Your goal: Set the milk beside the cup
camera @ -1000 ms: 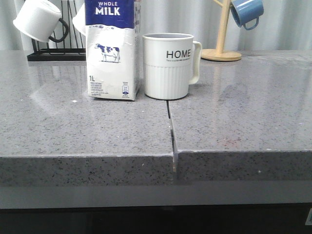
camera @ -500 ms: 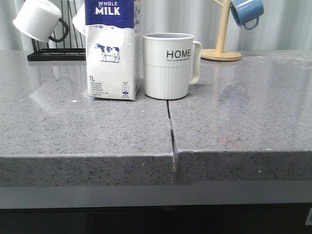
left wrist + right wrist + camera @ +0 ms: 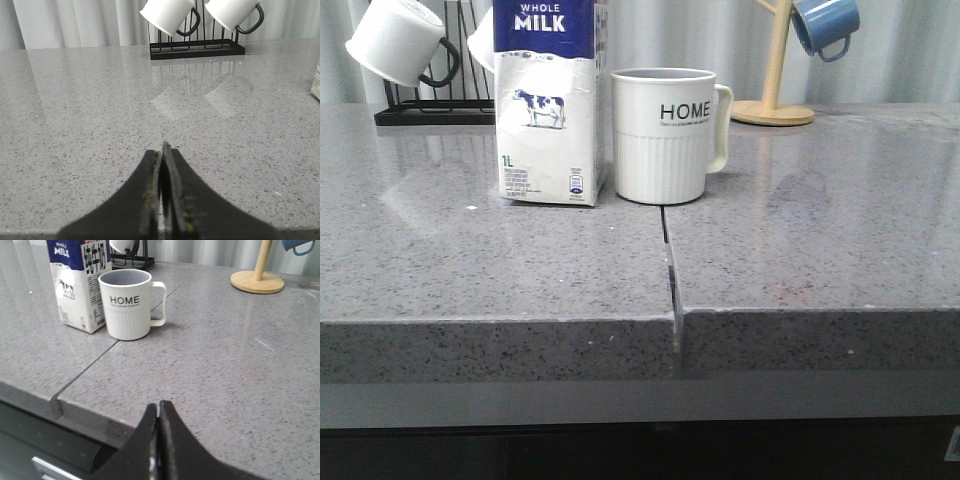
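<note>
The whole-milk carton (image 3: pixel 550 100) stands upright on the grey speckled worktop (image 3: pixel 820 240), toward the far edge and left of the seam (image 3: pixel 669 262) that runs from the front edge back between the two slabs. Its blue top band and cow picture face forward. Just beside it, on the side nearer the right edge, sits the white HOME mug (image 3: pixel 665 135), upright, its ribbed lower half resting over the far end of the seam and its handle pointing toward the right edge. A narrow gap shows between carton and mug in the front view; from the right wrist view they look nearly touching, and I cannot tell whether they meet.

At the far left corner a black wire rack (image 3: pixel 430 105) carries rounded white mugs with black handles (image 3: pixel 398 42), tipped on their pegs. Near the far right, a wooden mug tree (image 3: pixel 775 90) stands on its round base with a blue mug (image 3: pixel 825 25) hanging from it.

The left end effector (image 3: pixel 163 165) hovers low over bare worktop, its fingers pressed together with nothing between them. The right end effector (image 3: pixel 159 417) hangs above the front edge, fingers likewise together and holding nothing, well apart from the carton and mug.
</note>
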`<control>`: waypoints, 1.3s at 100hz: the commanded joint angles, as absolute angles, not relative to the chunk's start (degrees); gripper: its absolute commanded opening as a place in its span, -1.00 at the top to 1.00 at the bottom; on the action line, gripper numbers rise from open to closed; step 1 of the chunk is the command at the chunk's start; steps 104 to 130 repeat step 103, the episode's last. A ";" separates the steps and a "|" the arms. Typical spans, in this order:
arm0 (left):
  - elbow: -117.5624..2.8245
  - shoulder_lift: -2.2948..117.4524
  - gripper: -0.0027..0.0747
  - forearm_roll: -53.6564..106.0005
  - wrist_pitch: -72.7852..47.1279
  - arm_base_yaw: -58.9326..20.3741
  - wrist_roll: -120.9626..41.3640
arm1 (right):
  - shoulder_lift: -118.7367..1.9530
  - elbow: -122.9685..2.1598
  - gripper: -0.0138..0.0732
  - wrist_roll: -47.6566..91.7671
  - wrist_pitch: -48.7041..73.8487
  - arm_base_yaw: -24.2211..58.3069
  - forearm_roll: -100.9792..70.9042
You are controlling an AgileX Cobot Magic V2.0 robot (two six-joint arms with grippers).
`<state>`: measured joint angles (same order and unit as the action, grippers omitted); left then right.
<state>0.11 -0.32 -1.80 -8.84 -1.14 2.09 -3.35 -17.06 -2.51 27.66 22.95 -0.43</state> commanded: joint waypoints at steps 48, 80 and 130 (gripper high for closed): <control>2.54 -2.12 0.98 -1.40 -4.49 -1.14 2.67 | 1.80 0.55 0.84 -2.12 -1.82 -4.73 0.00; 2.54 -2.12 0.98 -1.40 -4.49 -1.14 2.67 | 1.74 0.54 0.84 -2.12 -0.70 -4.73 0.00; 2.54 -2.12 0.98 -1.40 -4.49 -1.14 2.67 | 1.74 0.54 0.84 -2.12 -0.68 -4.73 0.00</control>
